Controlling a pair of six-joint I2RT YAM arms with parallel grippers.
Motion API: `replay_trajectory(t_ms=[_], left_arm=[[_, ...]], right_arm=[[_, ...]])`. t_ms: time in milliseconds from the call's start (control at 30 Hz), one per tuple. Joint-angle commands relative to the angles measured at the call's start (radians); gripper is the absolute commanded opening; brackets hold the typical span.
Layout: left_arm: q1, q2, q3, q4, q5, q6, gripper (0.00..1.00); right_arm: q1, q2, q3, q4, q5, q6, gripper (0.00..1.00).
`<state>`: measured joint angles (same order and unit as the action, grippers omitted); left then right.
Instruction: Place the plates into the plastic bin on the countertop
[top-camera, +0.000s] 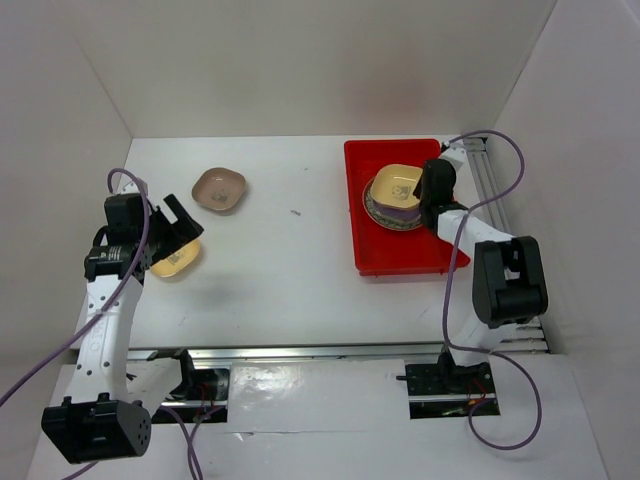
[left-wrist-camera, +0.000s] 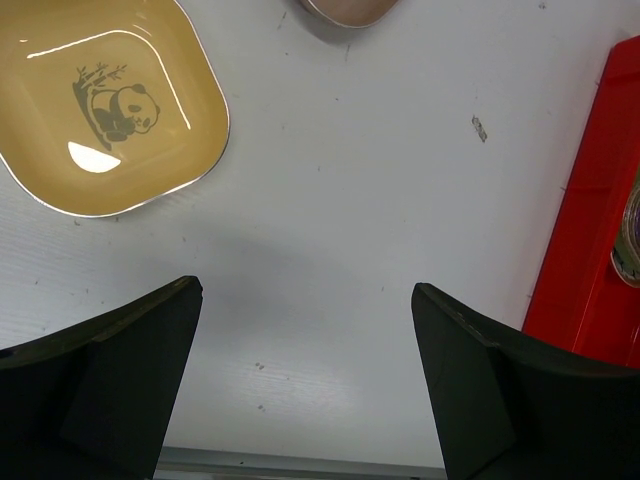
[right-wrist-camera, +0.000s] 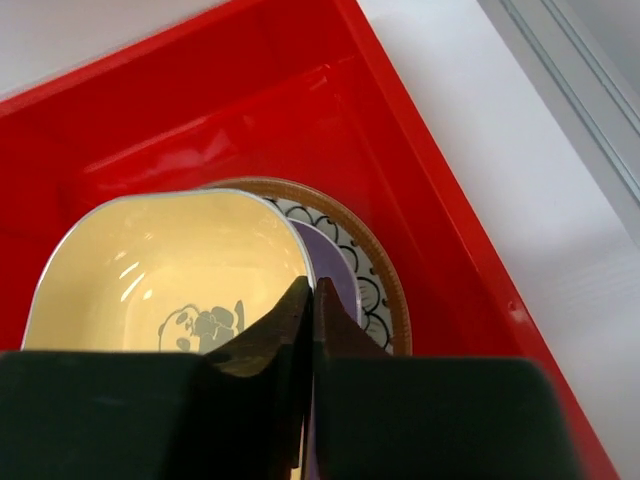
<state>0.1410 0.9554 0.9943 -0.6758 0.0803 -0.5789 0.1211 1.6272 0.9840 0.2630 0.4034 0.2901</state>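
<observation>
The red plastic bin (top-camera: 400, 255) sits at the right on the white countertop (top-camera: 290, 270). It holds a stack: a round brown-rimmed plate (right-wrist-camera: 385, 280), a lavender plate (right-wrist-camera: 340, 275) on it, and a yellow panda plate (right-wrist-camera: 170, 260) on top. My right gripper (right-wrist-camera: 312, 290) is shut on the near rim of that top yellow plate (top-camera: 395, 185). At the left, another yellow panda plate (left-wrist-camera: 100, 105) lies on the countertop. My left gripper (left-wrist-camera: 305, 290) hangs open beside it, holding nothing. A brown-pink plate (top-camera: 219, 189) lies farther back.
White walls close in the countertop at the back and both sides. A metal rail (top-camera: 490, 175) runs along the bin's right side. The red bin's edge (left-wrist-camera: 590, 250) shows at the right of the left wrist view.
</observation>
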Motion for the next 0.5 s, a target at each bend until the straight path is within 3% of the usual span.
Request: replay_trajectory(t_ms=[0,33,67,133,300,467], left_arm=[[0.006,-0.004,-0.002,0.024,-0.026,0.001,1.0],[0.006,0.006,-0.002,0.015,-0.042,-0.01,1.0],[0.006,0.006,-0.002,-0.004,-0.083,-0.01,1.0],[0.006,0.02,0.007,-0.025,-0.135,-0.042,1.0],[0.006,0.051,0.018,-0.079,-0.286,-0.113,1.0],[0.006,0.158,0.082,0.002,-0.177,-0.087,1.0]], right_arm=[[-0.015,0.051,0.053,0.101,-0.025,-0.052,0.12],[-0.015,0.06,0.062,0.101,-0.025,-0.061,0.24],[-0.015,0.06,0.062,0.101,-0.025,-0.072,0.69],[-0.006,0.019,0.041,0.11,-0.025,-0.072,0.97],[0.043,-0.076,0.048,0.113,-0.038,-0.097,1.0],[0.167,-0.141,0.093,0.031,-0.127,-0.118,1.0]])
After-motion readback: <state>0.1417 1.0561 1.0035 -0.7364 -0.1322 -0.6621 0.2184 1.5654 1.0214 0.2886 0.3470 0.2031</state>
